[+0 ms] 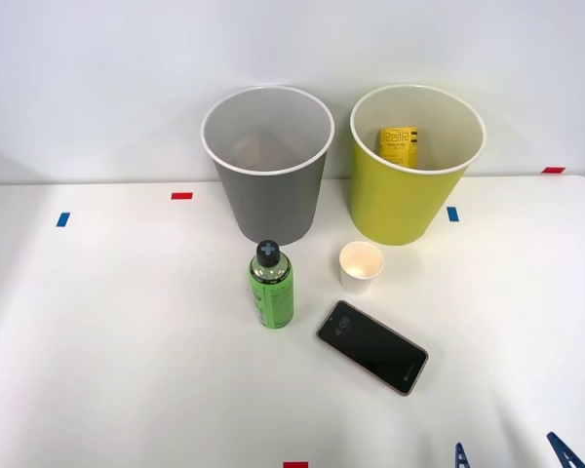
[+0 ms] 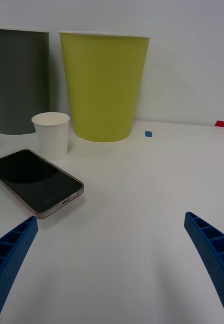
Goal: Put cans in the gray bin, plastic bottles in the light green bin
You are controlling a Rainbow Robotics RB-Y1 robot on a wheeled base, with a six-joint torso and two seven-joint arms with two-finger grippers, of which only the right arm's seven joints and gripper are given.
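Green-label plastic bottle (image 1: pixel 271 287) upright on table (image 1: pixel 127 341), just before gray bin (image 1: pixel 269 166), not binned | light green bin (image 1: pixel 414 164) holds a yellow item | right gripper (image 2: pixel 112 263) spread, empty, near phone (image 1: pixel 372 346), paper cup (image 1: pixel 360 266) | remaining: bottle.

The yellow container (image 1: pixel 400 145) in the light green bin (image 1: pixel 390 210) is half hidden by its rim. The gray bin (image 2: pixel 15 81) is cut off at the wrist view's edge.
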